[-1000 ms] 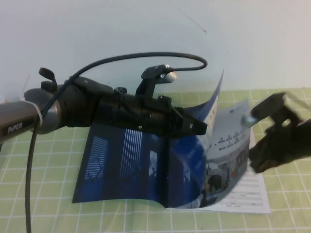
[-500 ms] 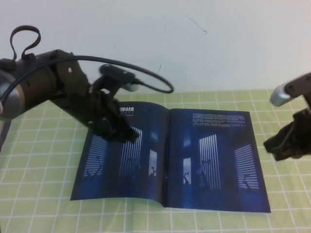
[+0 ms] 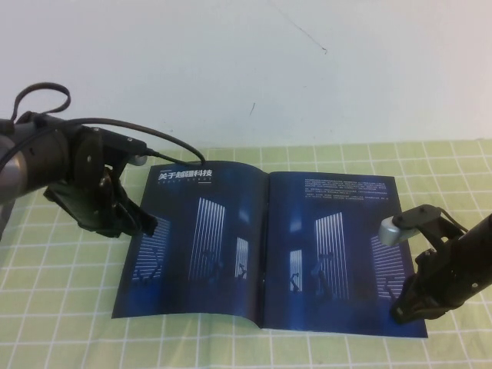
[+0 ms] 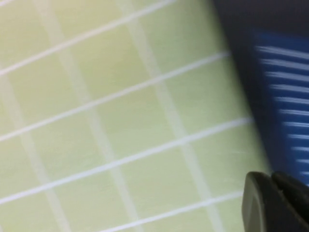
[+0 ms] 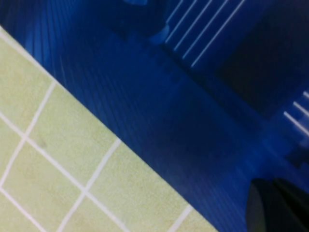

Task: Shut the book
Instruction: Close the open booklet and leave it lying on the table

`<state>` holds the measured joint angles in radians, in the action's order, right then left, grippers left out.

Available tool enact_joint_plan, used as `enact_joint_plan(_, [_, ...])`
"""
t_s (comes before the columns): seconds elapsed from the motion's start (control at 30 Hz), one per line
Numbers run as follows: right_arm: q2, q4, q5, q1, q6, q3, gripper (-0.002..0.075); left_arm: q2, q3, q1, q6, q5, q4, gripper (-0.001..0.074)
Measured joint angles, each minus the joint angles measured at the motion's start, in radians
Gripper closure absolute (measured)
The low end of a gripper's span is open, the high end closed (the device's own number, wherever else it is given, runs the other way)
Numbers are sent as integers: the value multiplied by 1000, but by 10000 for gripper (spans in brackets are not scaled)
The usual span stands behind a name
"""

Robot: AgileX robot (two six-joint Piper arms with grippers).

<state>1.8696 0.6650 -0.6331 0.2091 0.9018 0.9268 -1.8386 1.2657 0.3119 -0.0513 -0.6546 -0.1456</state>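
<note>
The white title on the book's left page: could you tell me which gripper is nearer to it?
Left. The left gripper is at the left page's outer edge, near the title; the right gripper is over the right page's near outer corner.

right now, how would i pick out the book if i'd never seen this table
Look at the green grid-lined tablecloth. In its middle lies the book, open flat, with the left gripper at its left edge and the right gripper over its near right corner. It is the only dark blue thing there, its pages showing white vertical stripes.
</note>
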Motion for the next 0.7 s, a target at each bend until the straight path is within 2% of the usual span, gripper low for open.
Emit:
enact_joint_plan(0.13, [0,-13,0,0,2,0,729,-40,0,-3,-170,3,-111,738])
enact_joint_plan(0.27, [0,-13,0,2,2,0,729,-99,0,-2,-172,-6,-70,738])
enact_joint_plan(0.43, [0,-13,0,2,2,0,729,-117,0,2,35,-43,178,738])
enact_joint_plan(0.7, [-15,-24,0,0,29,2,729,30,0,6,527,-93,780,738])
